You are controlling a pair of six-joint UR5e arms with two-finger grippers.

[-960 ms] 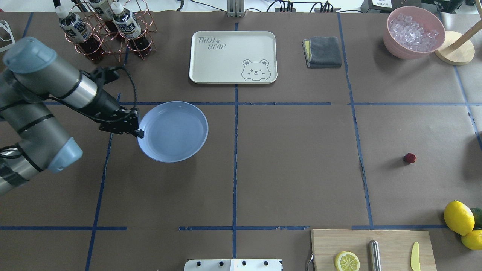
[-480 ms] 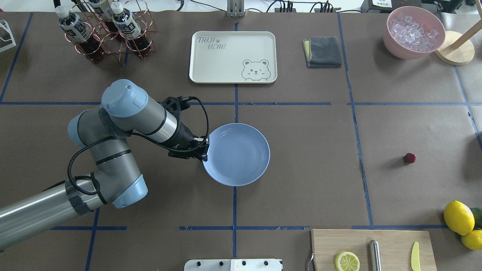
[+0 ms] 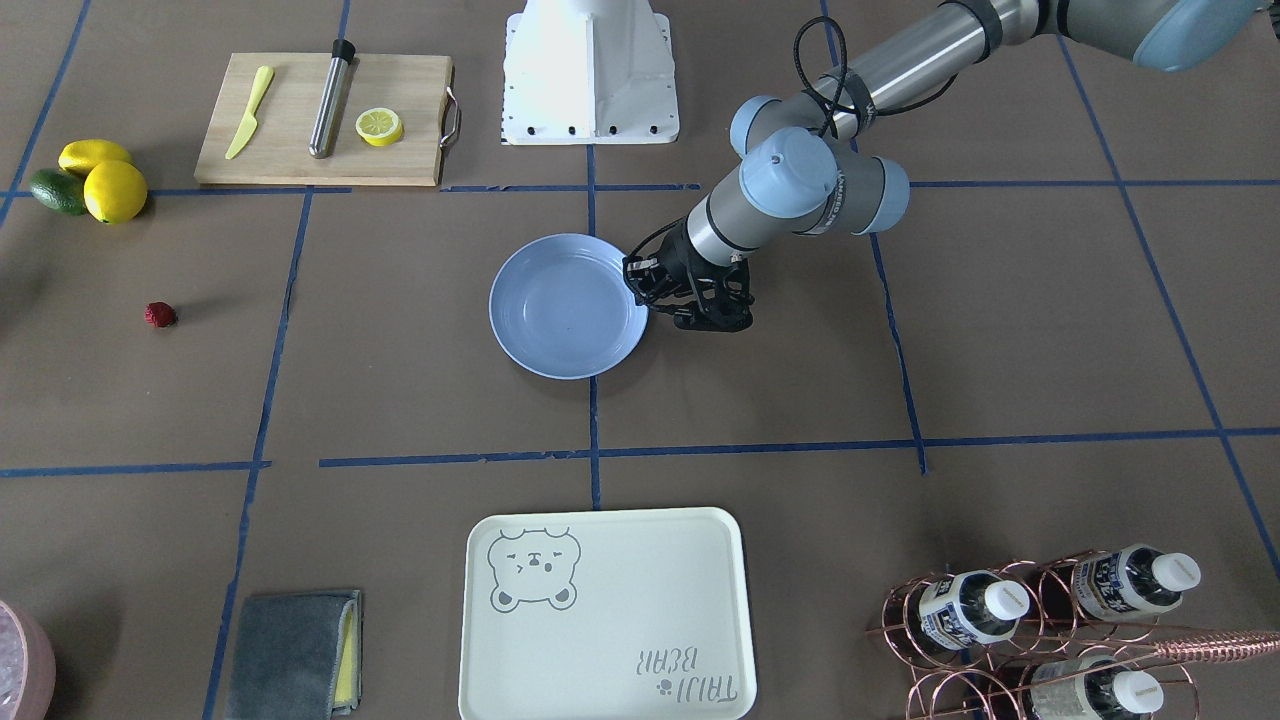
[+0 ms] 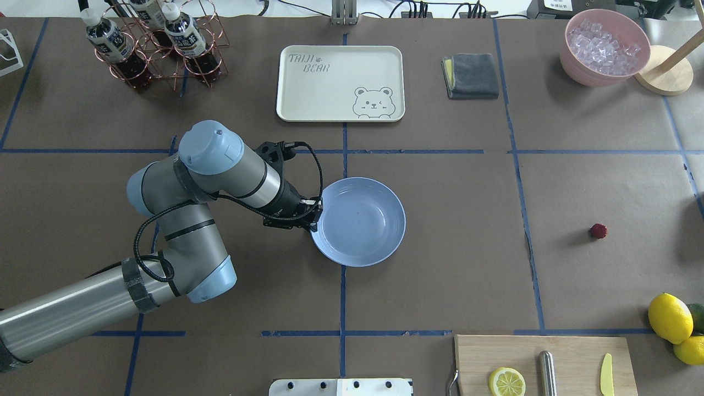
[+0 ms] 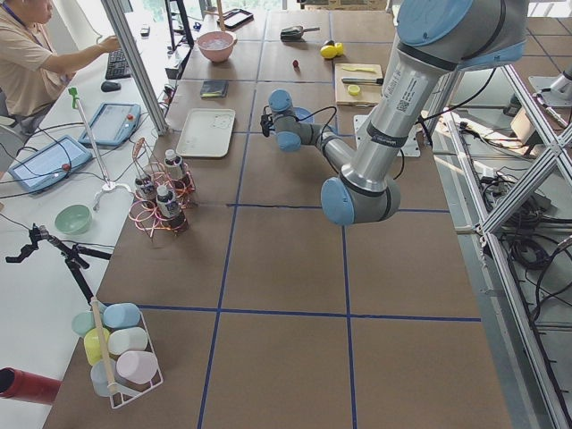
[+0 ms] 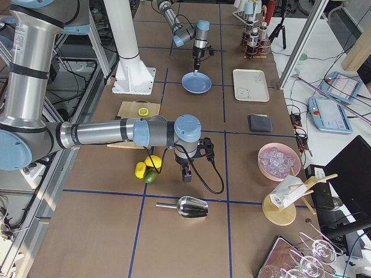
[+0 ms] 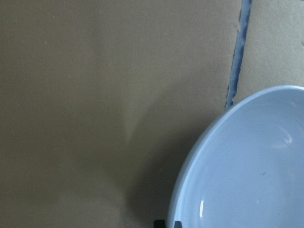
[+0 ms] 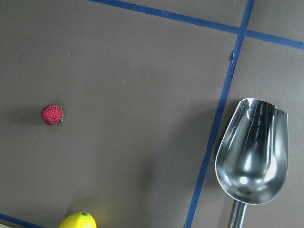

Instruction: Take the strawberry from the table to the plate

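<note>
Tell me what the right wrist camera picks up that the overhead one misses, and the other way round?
Only the right wrist view shows the shiny metal scoop lying on the table. Only the overhead view shows the blue-grey plate, the left claw gripping its rim, the bear tray, the bottles, the pink bowl of ice and the cutting board. Both show the strawberry on the brown table, blue tape lines and a lemon.
</note>
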